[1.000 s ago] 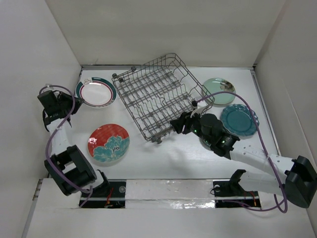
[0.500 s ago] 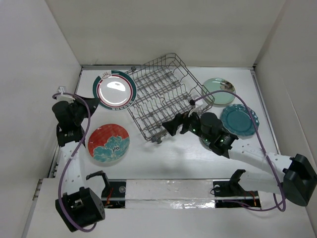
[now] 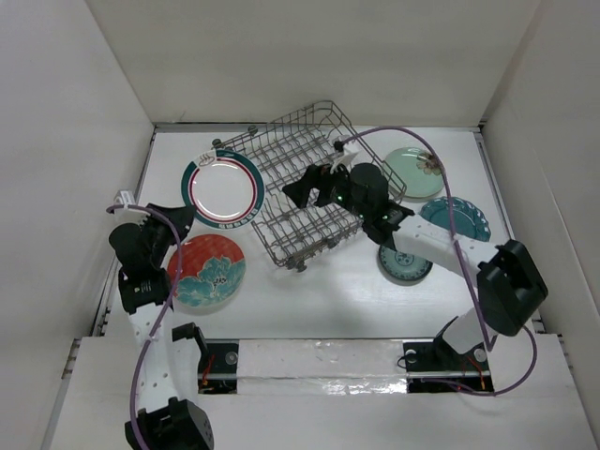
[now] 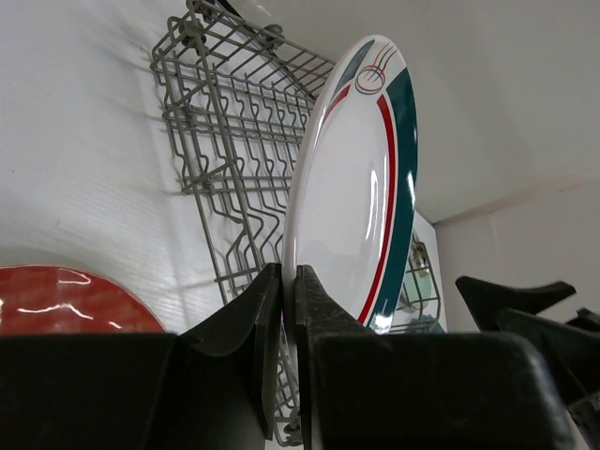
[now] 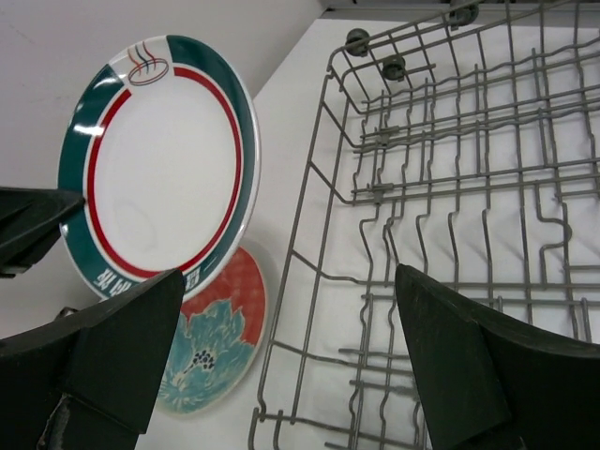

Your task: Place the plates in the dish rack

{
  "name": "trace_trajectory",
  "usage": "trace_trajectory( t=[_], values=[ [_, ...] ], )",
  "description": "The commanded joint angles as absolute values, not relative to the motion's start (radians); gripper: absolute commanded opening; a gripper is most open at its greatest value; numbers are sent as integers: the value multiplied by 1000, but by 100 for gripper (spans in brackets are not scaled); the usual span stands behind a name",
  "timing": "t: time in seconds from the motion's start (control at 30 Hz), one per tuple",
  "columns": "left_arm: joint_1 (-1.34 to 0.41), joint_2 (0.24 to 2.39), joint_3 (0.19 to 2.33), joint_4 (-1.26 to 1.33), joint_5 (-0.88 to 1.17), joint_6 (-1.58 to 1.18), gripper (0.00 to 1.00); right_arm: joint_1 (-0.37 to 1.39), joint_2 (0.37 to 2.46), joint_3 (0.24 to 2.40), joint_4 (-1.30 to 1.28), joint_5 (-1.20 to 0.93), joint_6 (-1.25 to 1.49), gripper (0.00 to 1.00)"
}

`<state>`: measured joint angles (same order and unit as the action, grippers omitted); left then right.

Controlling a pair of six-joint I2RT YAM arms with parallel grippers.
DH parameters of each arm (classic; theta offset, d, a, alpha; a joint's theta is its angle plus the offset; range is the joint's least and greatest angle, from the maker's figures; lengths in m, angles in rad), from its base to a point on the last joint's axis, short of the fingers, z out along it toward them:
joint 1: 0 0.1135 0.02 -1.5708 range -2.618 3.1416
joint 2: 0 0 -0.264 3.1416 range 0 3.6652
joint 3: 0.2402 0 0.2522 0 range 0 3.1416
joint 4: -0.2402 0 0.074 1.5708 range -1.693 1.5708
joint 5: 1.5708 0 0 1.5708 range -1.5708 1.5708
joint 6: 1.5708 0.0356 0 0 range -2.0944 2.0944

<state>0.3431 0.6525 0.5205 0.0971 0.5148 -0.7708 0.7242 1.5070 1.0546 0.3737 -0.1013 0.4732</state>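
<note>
While left claw (image 4: 288,281) pinches a glossy round plate (image 4: 361,178), right claw (image 5: 289,277) gapes above wire rack (image 5: 321,122).

The ringed plate (image 4: 361,187) has its lower rim hidden between the fingers of the left tool (image 4: 289,274). Left of this tool, its body cuts off the floral plate (image 4: 66,300).

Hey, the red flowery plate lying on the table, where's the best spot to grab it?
The red floral plate lies flat, so take its thin rim with fingers coming down from above, probably on its right side, which faces bare table; the left arm overlaps its left side.
</note>
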Motion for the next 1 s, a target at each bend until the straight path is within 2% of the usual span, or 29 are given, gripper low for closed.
trace_trajectory(
  t=[0.0, 0.27, 0.4, 0.47, 0.5, 0.6, 0.63, 0.67, 0.7, 0.8, 0.9, 0.93, 0.97],
  values=[
    [336, 618, 509, 210, 529, -758, 0, 726, 1583, 1153, 420, -237, 471, 100],
    [285, 620, 491, 242, 529, -744, 0, 736, 1770, 1261, 475, -419, 482, 99],
    [244, 623, 486, 265, 529, -753, 0, 736, 1854, 1313, 520, -466, 531, 95],
    [213, 621, 494, 258, 529, -738, 0, 736, 1876, 1327, 567, -482, 566, 84],
    [203, 620, 497, 253, 529, -729, 0, 736, 1887, 1327, 586, -494, 580, 64],
    [161, 621, 523, 204, 529, -672, 0, 726, 1884, 1305, 658, -480, 624, 28],
    [150, 621, 537, 190, 529, -660, 0, 726, 1875, 1298, 684, -476, 638, 10],
    [141, 620, 543, 167, 529, -647, 0, 713, 1867, 1286, 692, -468, 643, 3],
    [130, 621, 551, 154, 529, -620, 0, 713, 1858, 1279, 695, -450, 644, 0],
    [83, 624, 589, 69, 529, -548, 0, 690, 1809, 1261, 664, -387, 626, 0],
    [26, 618, 626, 6, 529, -499, 16, 644, 1744, 1270, 536, -275, 566, 0],
    [11, 615, 647, 2, 529, -474, 28, 631, 1729, 1272, 481, -250, 533, 0],
    [-21, 611, 658, -43, 529, -460, 34, 617, 1711, 1270, 462, -224, 517, 0]
  ],
)
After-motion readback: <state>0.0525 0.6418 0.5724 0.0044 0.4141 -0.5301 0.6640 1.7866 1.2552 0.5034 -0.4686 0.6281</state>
